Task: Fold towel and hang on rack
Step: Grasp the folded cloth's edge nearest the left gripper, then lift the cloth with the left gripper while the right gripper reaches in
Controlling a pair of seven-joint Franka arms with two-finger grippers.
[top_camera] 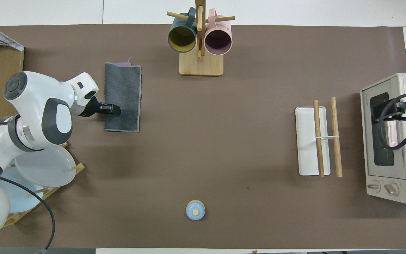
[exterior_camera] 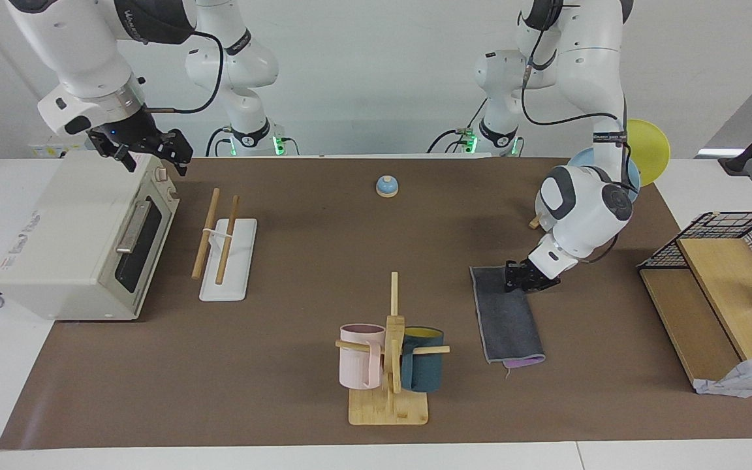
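The towel (exterior_camera: 508, 323) (top_camera: 122, 92) lies folded into a long strip on the brown mat, dark grey face up, toward the left arm's end. A purple sliver shows at its end farther from the robots. My left gripper (exterior_camera: 523, 279) (top_camera: 113, 109) is down at the strip's long edge, near the end nearer the robots, closing on the towel there. The towel still rests flat. The rack (exterior_camera: 222, 241) (top_camera: 324, 137), two wooden rods over a white base, stands in front of the toaster oven. My right gripper (exterior_camera: 154, 156) (top_camera: 402, 110) waits open above the oven.
A toaster oven (exterior_camera: 82, 235) sits at the right arm's end. A bamboo mug tree (exterior_camera: 389, 365) with two mugs stands beside the towel. A blue bell (exterior_camera: 387, 187) is near the robots. Plates on a stand (top_camera: 37, 169) and a wooden shelf with wire basket (exterior_camera: 715, 281) flank the left arm.
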